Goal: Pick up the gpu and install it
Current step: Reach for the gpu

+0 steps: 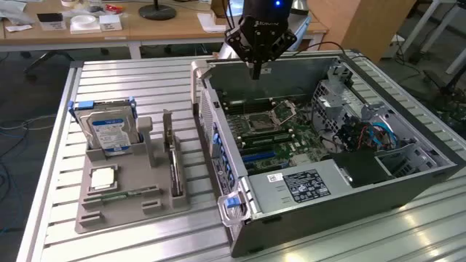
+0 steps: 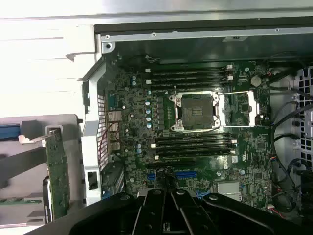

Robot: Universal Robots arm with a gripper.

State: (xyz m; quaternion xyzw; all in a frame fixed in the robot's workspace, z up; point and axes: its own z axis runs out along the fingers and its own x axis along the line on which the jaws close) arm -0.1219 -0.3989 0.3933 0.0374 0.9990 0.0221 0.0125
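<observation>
The gpu [image 1: 173,164] stands on its edge in a slot of the grey holder tray [image 1: 124,210], at the exterior view's left of the open computer case [image 1: 328,191]. In the wrist view the gpu [image 2: 57,171] appears edge-on as a thin green board beside the case wall. My gripper [image 1: 255,72] hangs high over the far end of the case, well away from the gpu, with its fingers shut and nothing between them. Below the gripper [image 2: 169,203] lies the motherboard [image 2: 195,147] with its open CPU socket [image 2: 195,110].
The tray also holds a silver hard drive [image 1: 109,131] with a blue-white label, a CPU chip [image 1: 104,177] and a memory stick [image 1: 120,194]. Cables and a drive cage [image 1: 357,125] fill the case's right side. Behind the slatted metal table [image 1: 131,82] stands a wooden desk [image 1: 145,27].
</observation>
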